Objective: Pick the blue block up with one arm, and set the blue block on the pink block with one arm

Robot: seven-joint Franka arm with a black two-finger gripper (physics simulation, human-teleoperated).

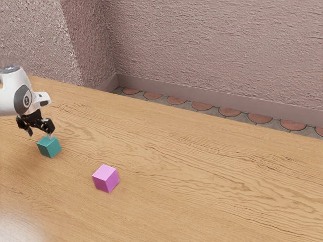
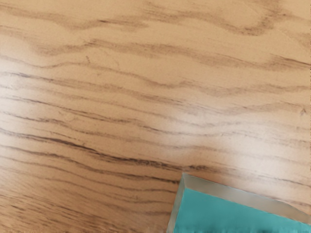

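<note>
Blue block [image 1: 49, 146] rests on wood-grain table [image 1: 202, 166] below rough pinkish wall [image 1: 212, 45], gripper [image 1: 40, 131] spread above.

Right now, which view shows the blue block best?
The exterior view: the whole blue block sits on the table, apart from the pink block. The wrist view catches one corner of the block, close up.

We see a table [image 1: 202, 166] of grained, glossy wood; the blue block [image 1: 49, 146] and pink block [image 1: 105, 178] look smooth and matt, the wall [image 1: 227, 45] rough, stucco-like.
</note>
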